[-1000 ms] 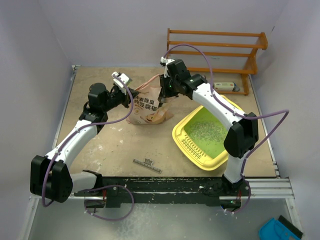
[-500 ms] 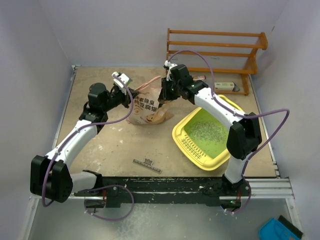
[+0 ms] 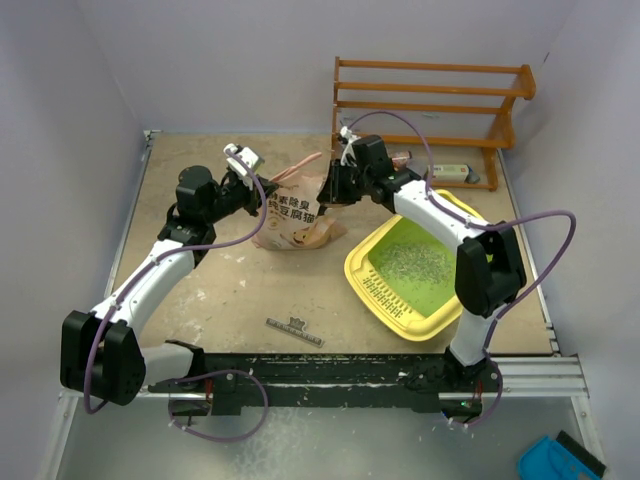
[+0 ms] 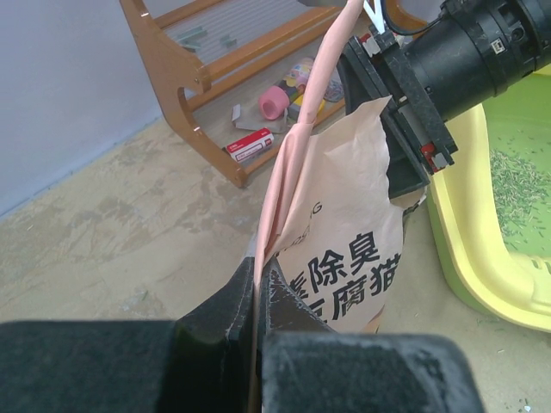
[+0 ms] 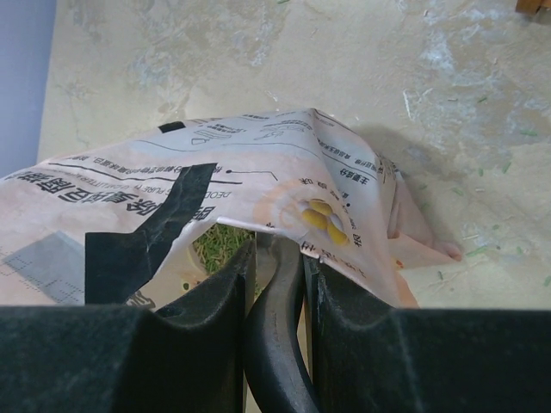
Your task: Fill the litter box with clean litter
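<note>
The yellow litter box (image 3: 356, 270) sits at the right, with a thin scatter of clean litter (image 3: 408, 258) on its green floor. The tan printed bag (image 3: 296, 222) stands left of it. My left gripper (image 3: 262, 192) is shut on the bag's pink top edge (image 4: 280, 198) and holds it up. My right gripper (image 3: 326, 196) is at the bag's mouth, shut on a black curved scoop handle (image 5: 277, 344) that reaches into the bag (image 5: 258, 163). Green litter (image 5: 215, 245) shows inside the bag. The scoop's bowl is hidden. The box rim (image 4: 456, 249) shows in the left wrist view.
A wooden rack (image 3: 430, 100) stands at the back right, with small items under it (image 4: 275, 103). A small flat metal strip (image 3: 295, 332) lies on the table near the front. Walls close in the left, back and right sides.
My right arm's wrist has shifted a little right and down while its fingers stay at the bag's mouth. The left arm and the bag have barely moved.
</note>
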Robot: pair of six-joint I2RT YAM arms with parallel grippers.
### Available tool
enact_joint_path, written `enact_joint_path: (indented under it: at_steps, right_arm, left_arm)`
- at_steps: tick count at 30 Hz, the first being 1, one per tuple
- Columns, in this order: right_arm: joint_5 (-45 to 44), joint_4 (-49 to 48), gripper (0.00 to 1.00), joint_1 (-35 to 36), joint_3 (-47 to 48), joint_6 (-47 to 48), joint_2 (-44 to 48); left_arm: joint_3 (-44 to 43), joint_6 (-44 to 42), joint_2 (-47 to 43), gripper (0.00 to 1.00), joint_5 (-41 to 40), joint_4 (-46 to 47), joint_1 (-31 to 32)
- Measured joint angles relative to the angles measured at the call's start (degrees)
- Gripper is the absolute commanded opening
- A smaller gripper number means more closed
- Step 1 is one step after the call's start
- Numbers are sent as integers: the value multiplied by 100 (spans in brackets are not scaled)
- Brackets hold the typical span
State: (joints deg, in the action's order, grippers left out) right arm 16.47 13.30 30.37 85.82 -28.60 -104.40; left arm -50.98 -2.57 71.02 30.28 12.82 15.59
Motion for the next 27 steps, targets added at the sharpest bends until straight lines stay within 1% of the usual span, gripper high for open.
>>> enact_joint_path:
  at_steps: [11,27]
  right_arm:
    - [667,-1045,0,-179,-728,-734,24]
    - [1060,-1379,0,-280,-925,-1327,70]
  left_arm:
    - [0,0,0,0,59,0,-11]
    - [0,-4,0,0,96,-4,-13]
